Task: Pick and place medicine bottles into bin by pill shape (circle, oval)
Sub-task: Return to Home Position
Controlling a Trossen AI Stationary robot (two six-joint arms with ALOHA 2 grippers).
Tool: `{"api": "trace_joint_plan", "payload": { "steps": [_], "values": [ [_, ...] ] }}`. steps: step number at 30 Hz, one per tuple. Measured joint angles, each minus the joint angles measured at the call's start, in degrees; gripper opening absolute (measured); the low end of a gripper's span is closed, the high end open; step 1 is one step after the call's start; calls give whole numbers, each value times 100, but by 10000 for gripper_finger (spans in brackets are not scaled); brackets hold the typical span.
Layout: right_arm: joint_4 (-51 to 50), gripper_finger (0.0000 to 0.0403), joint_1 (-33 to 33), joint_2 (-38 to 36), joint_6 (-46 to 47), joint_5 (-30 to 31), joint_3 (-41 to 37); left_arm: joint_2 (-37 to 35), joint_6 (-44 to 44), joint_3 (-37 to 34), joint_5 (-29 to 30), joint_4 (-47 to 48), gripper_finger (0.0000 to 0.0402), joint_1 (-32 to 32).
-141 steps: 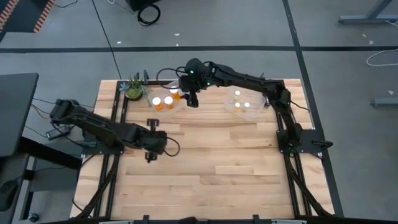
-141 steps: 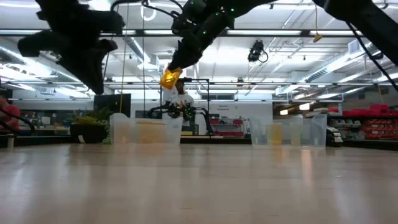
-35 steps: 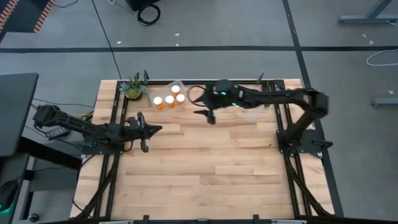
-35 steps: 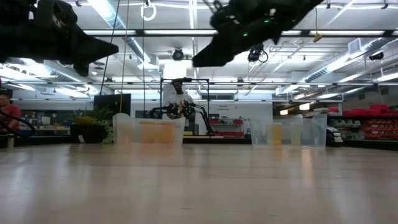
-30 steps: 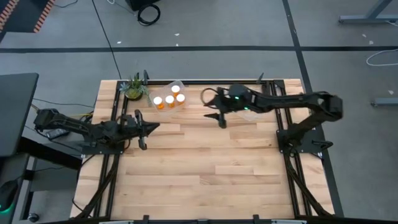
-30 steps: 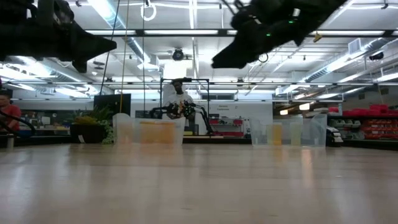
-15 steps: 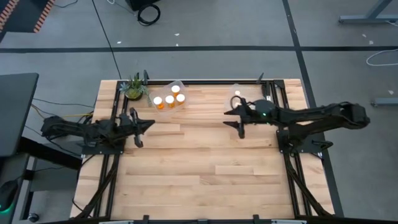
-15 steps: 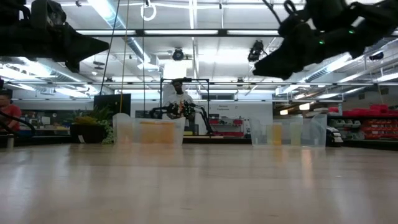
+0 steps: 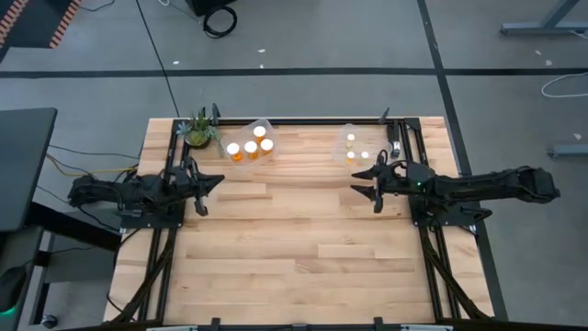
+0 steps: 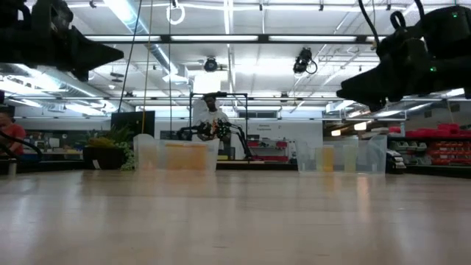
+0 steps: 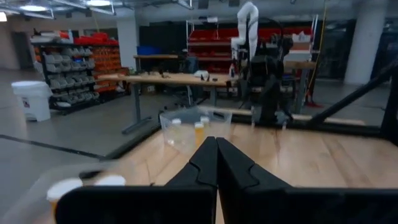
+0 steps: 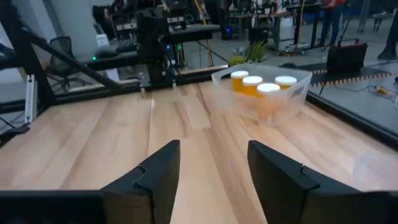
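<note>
Four orange medicine bottles with white caps (image 9: 250, 147) stand in the clear left bin (image 9: 260, 126) at the table's far side. Three more bottles (image 9: 350, 154) stand in the clear right bin (image 9: 342, 144). My left gripper (image 9: 213, 181) is shut and empty, above the table near its left edge, pointing right. My right gripper (image 9: 356, 187) is open and empty, above the table just nearer than the right bin, pointing left. The right wrist view shows its spread fingers (image 12: 211, 171) and the left bin (image 12: 297, 93) beyond them. The left wrist view shows closed fingers (image 11: 216, 155).
A small potted plant (image 9: 197, 129) stands at the far left corner beside the left bin. Black frame rails (image 9: 175, 165) run along the table's left and right sides. Bare wooden tabletop (image 9: 294, 248) spreads across the middle and near side.
My right gripper has drawn back from the table's middle toward the right edge and a little nearer, now open and empty after letting go of a bottle. My left gripper has pulled back slightly toward the left edge. That bottle is now in the left bin; the other bottles and the bins have stayed put.
</note>
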State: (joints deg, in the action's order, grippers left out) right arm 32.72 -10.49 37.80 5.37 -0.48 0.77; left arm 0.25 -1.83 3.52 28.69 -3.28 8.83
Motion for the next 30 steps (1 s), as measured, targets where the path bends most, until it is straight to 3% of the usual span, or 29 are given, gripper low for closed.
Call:
{"api": "trace_joint_plan", "payload": {
  "steps": [4, 10, 13, 17, 20, 23, 30],
  "values": [
    [-363, 183, -31, -312, -36, -157, -38, 0, 134, -242, -59, -44, 4, 1],
    [-346, 157, -32, -383, -11, 1, -38, 44, 274, -299, -844, -165, 11, 2],
    [-346, 151, -34, -379, 25, 194, -38, 48, 303, -301, -847, -179, 28, 3],
    [-513, 151, -32, -359, -1390, 312, -34, 48, 827, -301, -837, -103, 46, 1],
    [-530, 151, -32, -359, -1959, 322, -34, 48, 329, -299, -832, -56, 53, 1],
    [-528, 151, -32, -359, -2033, 325, -34, 48, -52, -299, -829, -57, 56, 1],
    [-533, 151, -32, -359, -1987, 324, -34, 48, -34, -303, -822, -80, 49, 1]
  ]
}}
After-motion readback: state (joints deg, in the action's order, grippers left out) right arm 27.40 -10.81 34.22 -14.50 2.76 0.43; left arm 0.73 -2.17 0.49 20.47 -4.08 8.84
